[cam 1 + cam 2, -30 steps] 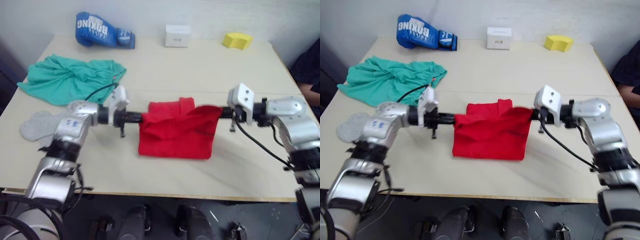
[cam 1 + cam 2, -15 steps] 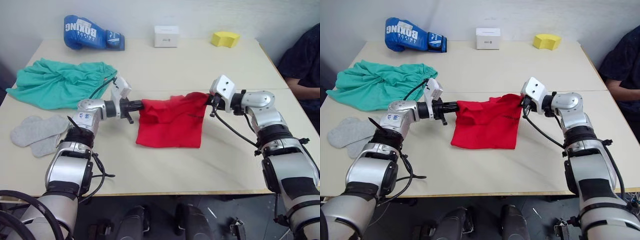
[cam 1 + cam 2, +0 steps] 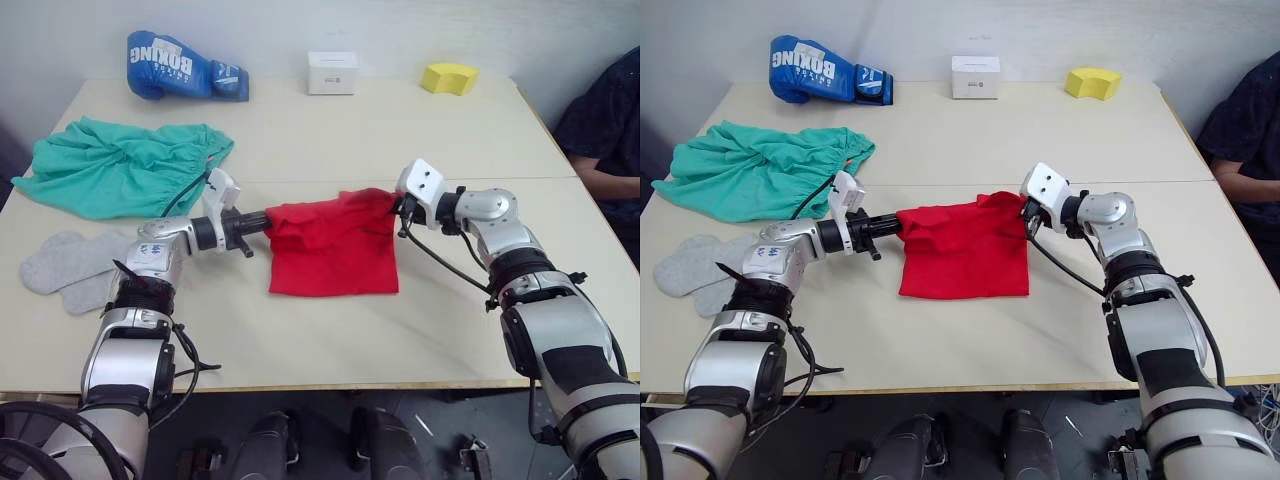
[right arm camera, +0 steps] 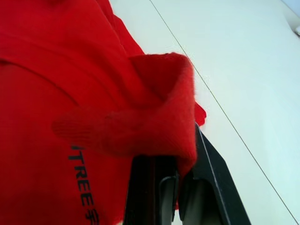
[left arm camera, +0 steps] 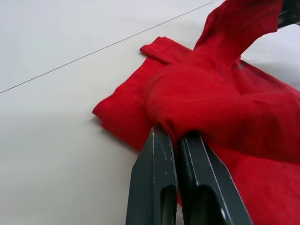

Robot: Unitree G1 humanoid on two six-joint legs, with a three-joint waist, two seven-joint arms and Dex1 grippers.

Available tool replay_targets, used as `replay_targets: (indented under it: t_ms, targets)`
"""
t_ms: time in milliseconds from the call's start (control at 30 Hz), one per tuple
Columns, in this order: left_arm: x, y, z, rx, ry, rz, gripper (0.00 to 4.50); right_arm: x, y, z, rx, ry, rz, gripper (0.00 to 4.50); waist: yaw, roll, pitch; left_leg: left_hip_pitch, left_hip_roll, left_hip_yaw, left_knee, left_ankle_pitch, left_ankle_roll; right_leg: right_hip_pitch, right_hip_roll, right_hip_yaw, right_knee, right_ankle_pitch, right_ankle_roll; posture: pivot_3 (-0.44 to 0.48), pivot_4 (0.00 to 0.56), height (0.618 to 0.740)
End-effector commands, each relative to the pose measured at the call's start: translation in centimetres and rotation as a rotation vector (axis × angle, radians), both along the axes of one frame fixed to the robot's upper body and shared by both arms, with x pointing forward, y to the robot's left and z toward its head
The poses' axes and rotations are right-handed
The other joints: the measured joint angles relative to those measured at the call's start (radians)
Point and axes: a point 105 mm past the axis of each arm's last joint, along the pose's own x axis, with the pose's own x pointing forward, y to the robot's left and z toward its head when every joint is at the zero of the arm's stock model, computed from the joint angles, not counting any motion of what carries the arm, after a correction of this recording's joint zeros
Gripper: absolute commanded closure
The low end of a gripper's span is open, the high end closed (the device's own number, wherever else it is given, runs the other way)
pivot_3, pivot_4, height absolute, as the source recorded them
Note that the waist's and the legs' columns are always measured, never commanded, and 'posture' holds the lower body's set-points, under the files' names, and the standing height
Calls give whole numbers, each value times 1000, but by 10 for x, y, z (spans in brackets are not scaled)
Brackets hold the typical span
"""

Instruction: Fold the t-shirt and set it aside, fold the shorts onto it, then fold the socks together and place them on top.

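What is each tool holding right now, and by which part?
Both pinch the bright red cloth t-shirt: left tool shut on its left far corner, right tool on its right far corner.

t-shirt: red, partly folded, mid-table, top corners pinched up
shorts: teal, crumpled, far left
socks: grey, flat, left edge

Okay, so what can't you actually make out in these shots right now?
- Right pincer: in the right wrist view the t-shirt drapes over its fingertips, hiding the grip.
- Socks: in the left eye view the left arm covers their right end.
- White box: its front marking is too small to read.
- Person: cut off by the right edge.
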Motion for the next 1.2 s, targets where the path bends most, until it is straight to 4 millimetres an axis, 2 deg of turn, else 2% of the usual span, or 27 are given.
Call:
replay_targets:
  t_ms: [33, 167, 267, 300, 333, 433, 533, 633, 700, 733, 833, 1000, 1167, 1200]
  targets:
    - [7, 3, 10, 24, -76, 60, 4499, 8, 1, 10, 44, -18, -65, 4481, 0, 0, 0, 0, 0, 0, 0, 0, 0, 0, 0, 0, 0, 0, 0, 0, 150, 740]
    - [14, -2, 9, 19, -74, 81, 4499, 8, 4, 3, 59, 13, -67, 4481, 6, 0, 0, 0, 0, 0, 0, 0, 0, 0, 0, 0, 0, 0, 0, 0, 150, 740]
    - [24, 2, 10, 0, -59, 165, 4499, 11, 5, 3, 120, 37, -99, 4481, 5, 0, 0, 0, 0, 0, 0, 0, 0, 0, 0, 0, 0, 0, 0, 0, 150, 740]
    - [27, 4, 10, 3, -54, 198, 3985, 12, 5, 4, 145, 45, -114, 4061, 5, 0, 0, 0, 0, 0, 0, 0, 0, 0, 0, 0, 0, 0, 0, 0, 150, 740]
    - [29, 5, 9, 7, -53, 213, 3810, 13, 5, 5, 161, 41, -127, 3865, 5, 0, 0, 0, 0, 0, 0, 0, 0, 0, 0, 0, 0, 0, 0, 0, 150, 740]
    - [35, 11, 11, -3, -51, 285, 2829, 19, 2, 15, 242, 26, -190, 2819, 2, 0, 0, 0, 0, 0, 0, 0, 0, 0, 0, -1, 1, 0, 0, 0, 150, 740]
    - [39, 15, 27, -87, -94, 317, 1845, 26, -6, 30, 420, 42, -271, 1770, -3, 0, 0, 0, 0, 0, -1, 0, 0, 0, 0, -1, 0, 0, 0, 0, 150, 740]
    - [42, 16, 28, -150, -38, 351, 870, 31, -20, 30, 584, 137, -371, 680, -3, 0, 0, 0, 0, -1, -1, 0, -1, 0, 0, -1, 0, 0, 0, 0, 150, 740]
    - [43, 15, 24, -196, 39, 365, 207, 33, -30, 26, 626, 176, -443, 11, -3, 0, 0, 0, 0, -1, -1, 0, -1, 0, 0, -1, 0, 0, 0, 0, 150, 740]
    - [44, 15, 24, -264, 90, 387, 48, 34, -35, 24, 625, 172, -471, 0, -2, 0, 0, 0, 0, -1, -1, 0, -1, 0, 0, 0, 0, 0, 0, 0, 150, 740]
    - [47, 27, 19, -353, 200, 492, 48, 32, -42, 24, 590, 142, -471, 0, -2, 0, 0, 0, 0, -1, -1, 0, 0, 0, 0, 0, 0, 0, 0, 0, 150, 740]
    - [34, 31, -9, -216, 322, 458, 48, 25, -49, 32, 570, 80, -401, 0, -7, 0, 0, 0, 0, 0, -2, 0, -1, 0, 0, 0, 0, 0, 0, 0, 150, 740]
    - [14, 38, -16, -133, 332, 372, 48, 4, -44, 33, 465, -6, -220, 0, -15, 0, 0, 1, 0, 1, -2, 0, -1, 0, 0, 0, 1, 0, 0, 0, 150, 740]
    - [10, 36, -8, -135, 279, 322, 48, -4, -39, 33, 455, -21, -166, 0, -16, 0, 0, 1, 0, 1, -2, 0, -2, 0, 0, 0, 1, 0, 0, 0, 150, 740]
